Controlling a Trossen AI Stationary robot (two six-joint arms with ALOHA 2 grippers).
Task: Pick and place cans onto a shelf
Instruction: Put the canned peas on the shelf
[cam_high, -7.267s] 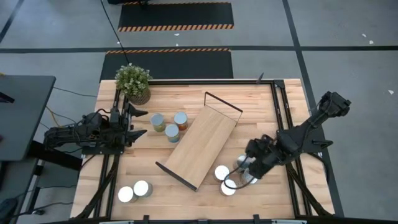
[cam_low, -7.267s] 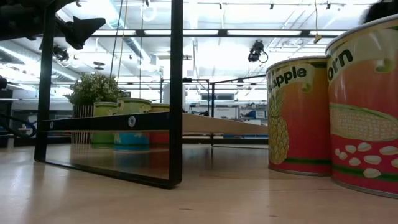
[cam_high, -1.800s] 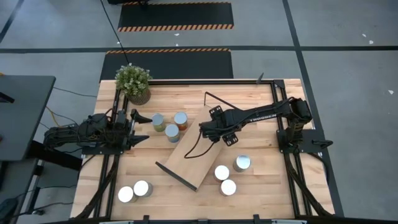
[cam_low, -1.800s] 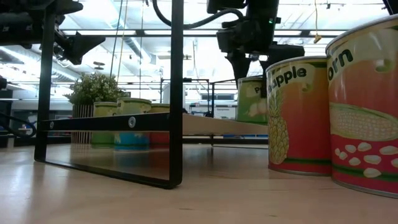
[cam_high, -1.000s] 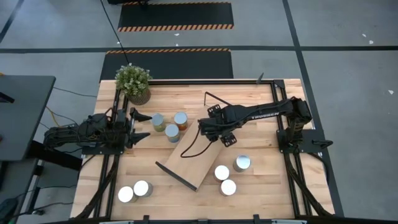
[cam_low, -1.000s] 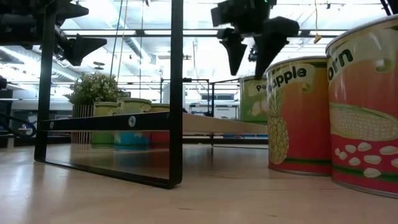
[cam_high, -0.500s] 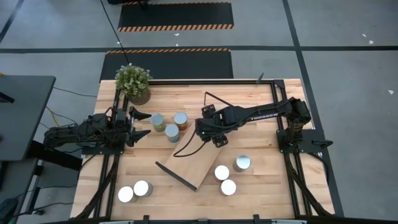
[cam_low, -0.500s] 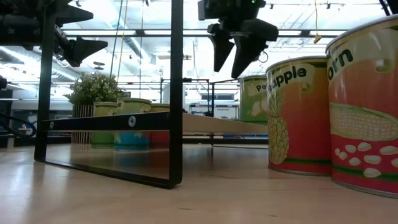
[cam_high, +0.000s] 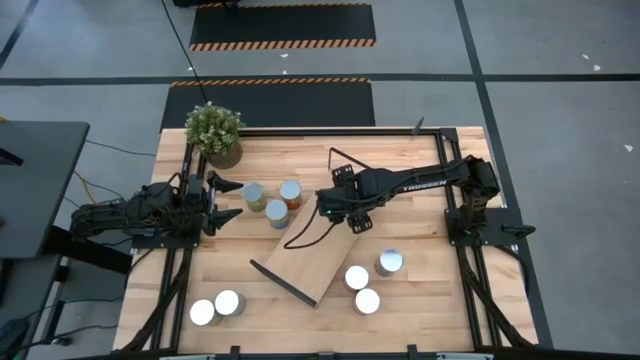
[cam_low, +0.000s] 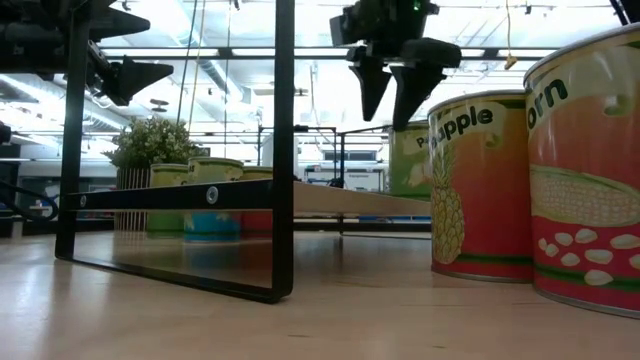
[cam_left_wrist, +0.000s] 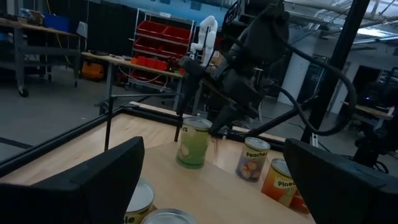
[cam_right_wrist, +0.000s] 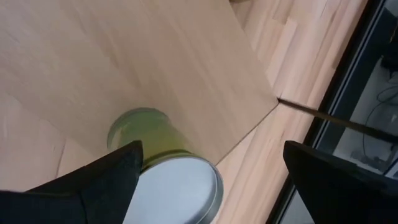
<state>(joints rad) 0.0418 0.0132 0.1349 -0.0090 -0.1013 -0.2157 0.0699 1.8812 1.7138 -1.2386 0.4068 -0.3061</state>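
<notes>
Jaws of the right gripper (cam_low: 397, 85) stand spread and empty, directly above the green-labelled can (cam_right_wrist: 166, 168) that stands on the shelf (cam_high: 322, 240). On the high view, taken as a clock face centred on the table, this gripper sits near the centre, slightly toward 12 o'clock, over the shelf's upper half. The can under it is hidden by the arm in that view; the right wrist view shows it upright on the board, near the board's edge.

Left gripper (cam_high: 222, 198): jaws wide, holding nothing, waiting at about 9 o'clock, near the three cans (cam_high: 272, 201) grouped between it and the shelf.

Remaining stock:
- Three cans (cam_high: 368, 280) on the tabletop at about 5 o'clock, just beside the shelf's long edge.
- Two cans (cam_high: 217, 307) at about 7 o'clock.

Step in hand: judged to be the release of one can onto the shelf, with the fingers clear of its sides. The exact clearance above the lid cannot be confirmed from the low view.

Next move: lift the right gripper straight up so neither finger clips the can. Then swing toward the 5 o'clock group and descend with jaws straddling a single can.
</notes>
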